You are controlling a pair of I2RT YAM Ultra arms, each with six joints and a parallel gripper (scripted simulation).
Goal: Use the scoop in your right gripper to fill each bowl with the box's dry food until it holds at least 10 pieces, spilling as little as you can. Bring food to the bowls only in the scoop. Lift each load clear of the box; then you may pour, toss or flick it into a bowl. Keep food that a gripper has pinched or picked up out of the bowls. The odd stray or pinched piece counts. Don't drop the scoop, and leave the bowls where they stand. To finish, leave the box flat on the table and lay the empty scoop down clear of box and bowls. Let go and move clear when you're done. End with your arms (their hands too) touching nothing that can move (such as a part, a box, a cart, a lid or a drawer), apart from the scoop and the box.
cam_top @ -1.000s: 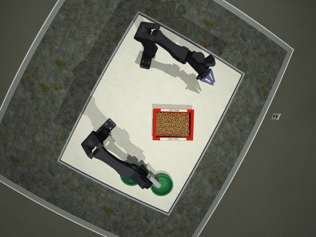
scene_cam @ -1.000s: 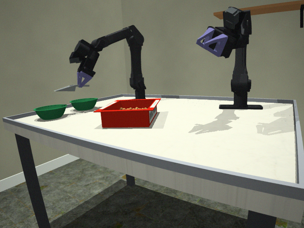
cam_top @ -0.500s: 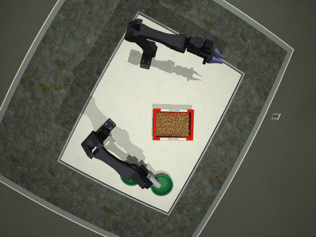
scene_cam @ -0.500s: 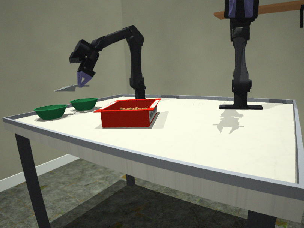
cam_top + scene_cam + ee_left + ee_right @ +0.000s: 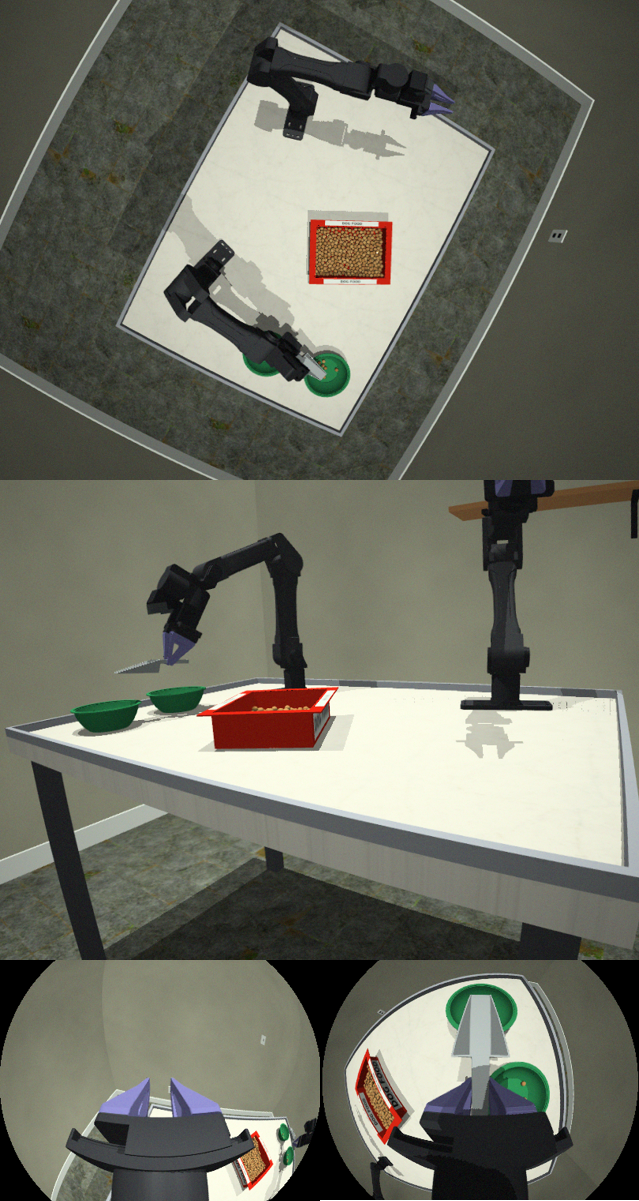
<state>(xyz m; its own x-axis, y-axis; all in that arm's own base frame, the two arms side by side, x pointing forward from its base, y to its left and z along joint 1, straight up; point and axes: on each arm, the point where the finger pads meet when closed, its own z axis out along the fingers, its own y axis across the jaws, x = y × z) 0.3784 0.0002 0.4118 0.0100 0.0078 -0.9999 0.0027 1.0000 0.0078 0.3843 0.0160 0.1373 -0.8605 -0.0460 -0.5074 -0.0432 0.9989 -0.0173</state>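
My right gripper [image 5: 169, 661] [image 5: 293, 1143] [image 5: 480, 1078] clamps the scoop [image 5: 313, 366] [image 5: 144, 666] [image 5: 480, 1031] by its handle above a green bowl [image 5: 343, 384] [image 5: 106, 718] [image 5: 283, 1133] [image 5: 449, 1011]; my left gripper [image 5: 453, 106] [image 5: 520, 485] [image 5: 160, 1082] stands partly open, empty

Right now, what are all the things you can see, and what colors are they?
Dog food box: one, red, on the table
Dry food pieces: many, tan, mostly in the box
Bowls: two, green, on the table
Scoop: one, gray, above a bowl
Table: one, whitish top, on the floor
Shelf: one, orange-brown, on the wall
Wall outlet: at least one, light, beyond the table
Arms: two, black
Grippers: two, purple-fingered; right holds the scoop, left is empty
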